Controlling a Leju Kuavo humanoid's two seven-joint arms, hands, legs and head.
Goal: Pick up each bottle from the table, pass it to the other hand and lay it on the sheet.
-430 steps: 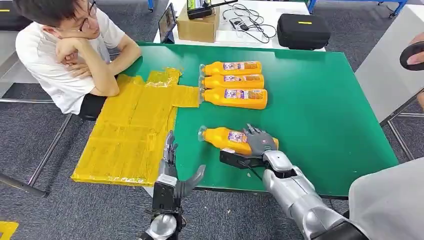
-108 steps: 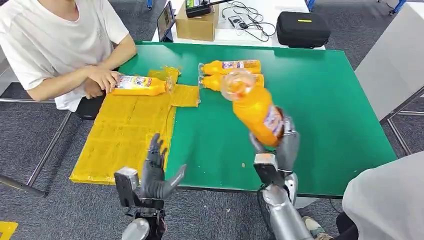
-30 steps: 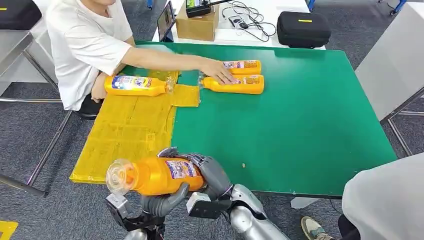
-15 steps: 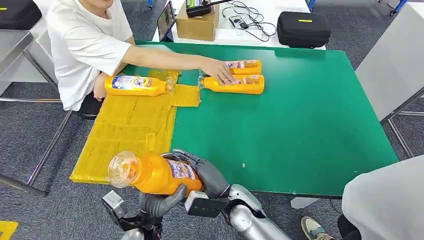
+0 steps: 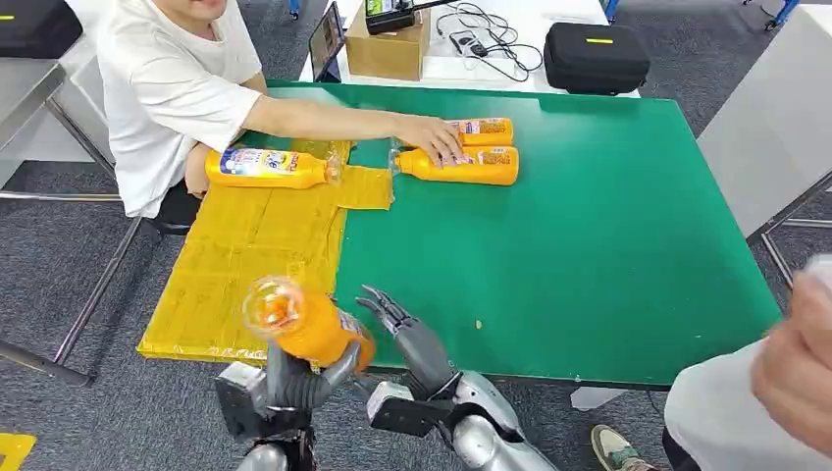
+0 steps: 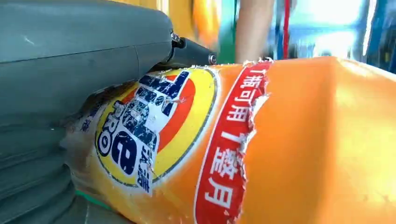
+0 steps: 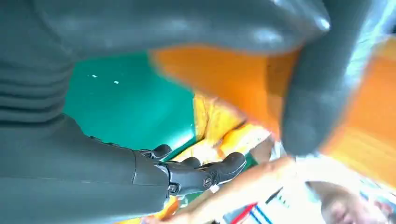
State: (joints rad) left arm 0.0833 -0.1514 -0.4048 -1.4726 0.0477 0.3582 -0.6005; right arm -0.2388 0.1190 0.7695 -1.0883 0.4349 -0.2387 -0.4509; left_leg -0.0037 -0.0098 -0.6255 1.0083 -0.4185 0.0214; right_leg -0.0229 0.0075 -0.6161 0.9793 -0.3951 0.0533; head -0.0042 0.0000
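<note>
Now that the right hand (image 5: 407, 329) has let go, fingers spread, the left hand (image 5: 294, 378) alone grips the orange plastic bottle (image 5: 309, 324), beside the yellow sheet (image 5: 245, 255): handover done.

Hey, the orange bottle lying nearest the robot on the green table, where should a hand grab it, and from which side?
Grip the nearer bottle around its labelled middle, coming down from above. It lies flat on its side, cap toward the yellow sheet, so fingers can wrap across its width. The second bottle sits just behind, and a person's hand rests there, so approach from the near side.
</note>
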